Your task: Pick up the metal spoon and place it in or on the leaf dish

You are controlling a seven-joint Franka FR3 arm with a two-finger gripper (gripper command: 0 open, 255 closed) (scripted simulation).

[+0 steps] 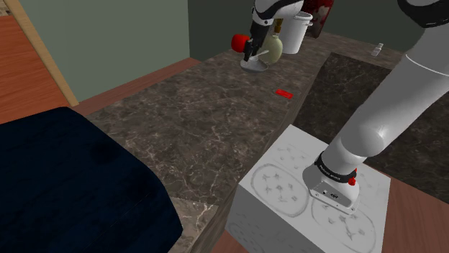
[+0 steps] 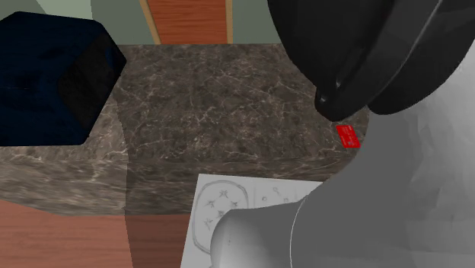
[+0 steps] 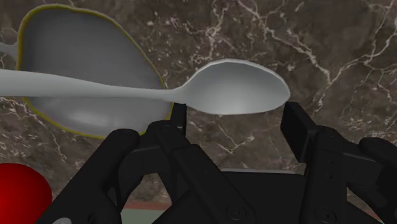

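On my wrist feed, the black gripper (image 3: 236,119) hangs over the marble counter (image 3: 331,57) with its fingers (image 3: 299,130) spread wide. The grey spoon (image 3: 238,86) sits at the fingertips, its bowl spanning the gap between them. I cannot tell whether either tip touches it. The spoon's long axis runs parallel to the line from one finger to the other, with the hollow of the bowl facing the camera. Its handle reaches out beyond one finger and crosses the leaf dish (image 3: 76,44), a grey dish with a yellow-green rim. A red ball (image 3: 19,194) sits near that same finger.

In the shoulder view, the gripper (image 1: 250,56) is at about eleven o'clock from the stand (image 1: 288,180), directly over the dish. A white container (image 1: 296,34) is at two o'clock from the gripper. A small red flat piece (image 1: 285,93) lies between four and five o'clock.
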